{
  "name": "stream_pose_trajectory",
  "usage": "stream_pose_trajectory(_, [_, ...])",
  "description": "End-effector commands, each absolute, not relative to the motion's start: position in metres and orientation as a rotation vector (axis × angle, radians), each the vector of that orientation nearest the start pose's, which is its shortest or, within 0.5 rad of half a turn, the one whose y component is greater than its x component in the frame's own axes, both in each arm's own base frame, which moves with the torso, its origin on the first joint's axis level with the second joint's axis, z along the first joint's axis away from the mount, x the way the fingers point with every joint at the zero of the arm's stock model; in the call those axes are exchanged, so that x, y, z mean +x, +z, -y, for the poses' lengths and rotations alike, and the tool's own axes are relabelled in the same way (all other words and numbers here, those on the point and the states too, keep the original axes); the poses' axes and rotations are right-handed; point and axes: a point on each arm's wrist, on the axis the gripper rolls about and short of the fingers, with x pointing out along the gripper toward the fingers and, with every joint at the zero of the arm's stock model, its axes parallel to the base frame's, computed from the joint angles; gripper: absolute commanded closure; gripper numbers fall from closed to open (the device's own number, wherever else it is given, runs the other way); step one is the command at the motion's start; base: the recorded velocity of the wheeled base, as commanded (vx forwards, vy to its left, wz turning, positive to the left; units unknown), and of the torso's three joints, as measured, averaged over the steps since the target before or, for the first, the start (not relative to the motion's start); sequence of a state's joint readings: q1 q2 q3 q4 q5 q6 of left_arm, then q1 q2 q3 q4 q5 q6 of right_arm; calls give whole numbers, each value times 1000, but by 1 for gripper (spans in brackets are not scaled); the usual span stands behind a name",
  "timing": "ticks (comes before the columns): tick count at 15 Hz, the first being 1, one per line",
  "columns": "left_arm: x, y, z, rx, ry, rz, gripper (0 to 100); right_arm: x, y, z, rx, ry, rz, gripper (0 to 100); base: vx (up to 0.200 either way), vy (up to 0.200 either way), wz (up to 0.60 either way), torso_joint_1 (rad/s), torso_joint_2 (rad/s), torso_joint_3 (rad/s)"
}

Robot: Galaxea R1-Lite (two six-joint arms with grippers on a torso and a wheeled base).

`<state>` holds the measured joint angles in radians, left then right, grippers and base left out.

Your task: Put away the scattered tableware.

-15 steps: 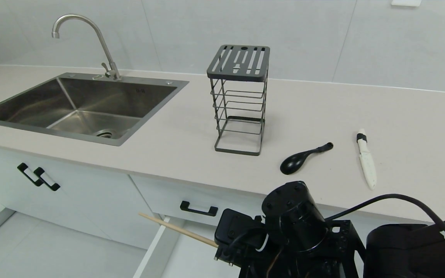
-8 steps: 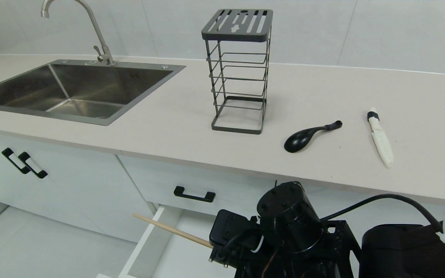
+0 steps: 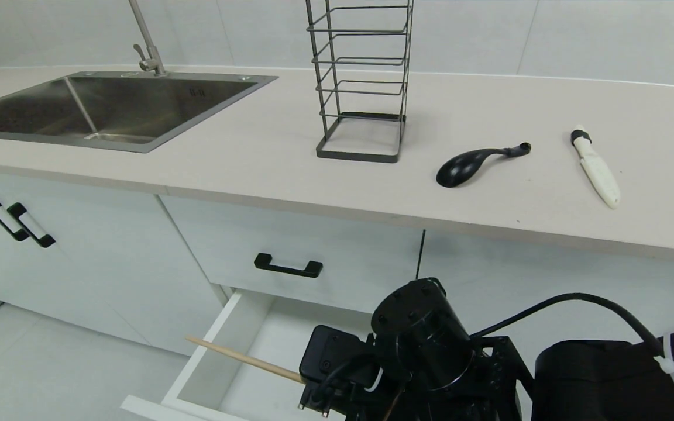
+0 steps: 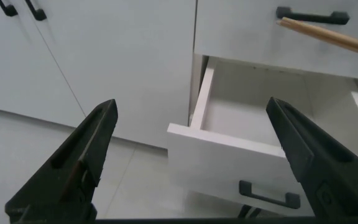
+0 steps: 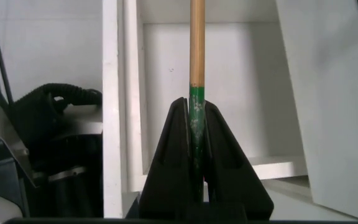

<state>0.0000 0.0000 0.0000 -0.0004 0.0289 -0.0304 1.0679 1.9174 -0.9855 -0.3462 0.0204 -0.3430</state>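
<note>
Presently, by size:

- Counter: carries the sink at its left end and loose pieces toward the right.
- Drawer: pulled out below the counter edge, evidently the place meant for the tableware.
- Wire rack: upright, mid-counter.
- Left gripper: jaws spread wide and holding nothing, low before the drawer, likely parked out of the way.
- Right gripper: clamped on the green end of the chopstick above the drawer, probably so it can be lowered in.
- Knife, white: flat on the counter, right of the spoon, apart from it.
- Spoon, black: between rack and knife.
- Chopstick: nearly level, pointing left over the drawer opening, not yet set down.
</note>
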Motion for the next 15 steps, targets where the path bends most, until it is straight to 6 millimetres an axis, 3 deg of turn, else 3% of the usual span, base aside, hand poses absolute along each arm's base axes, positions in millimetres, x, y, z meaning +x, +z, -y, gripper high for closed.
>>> stream_pose_trajectory(1, [-23, 76, -1, -31, 29, 2, 0, 168, 138, -315, -612, 1158, -344, 100, 0, 0, 0, -261, 349, 124])
stream_pose_trajectory(4, [-23, 76, -1, -31, 29, 2, 0, 166, 144, -310, -637, 1163, -363, 100, 0, 0, 0, -183, 299, 121])
stream_pose_trajectory(6, [-23, 76, -1, -31, 29, 2, 0, 166, 153, -306, -746, 1171, -369, 100, 0, 0, 0, -49, 278, 51])
stream_pose_trajectory(10, [-23, 76, -1, -31, 29, 2, 0, 181, 180, -323, -700, 1124, -272, 100, 0, 0, 0, -4, 82, 26])
stream_pose_trajectory(15, [-23, 76, -1, -31, 29, 2, 0, 181, 150, -352, -677, 1085, -350, 100, 0, 0, 0, 0, 0, 0])
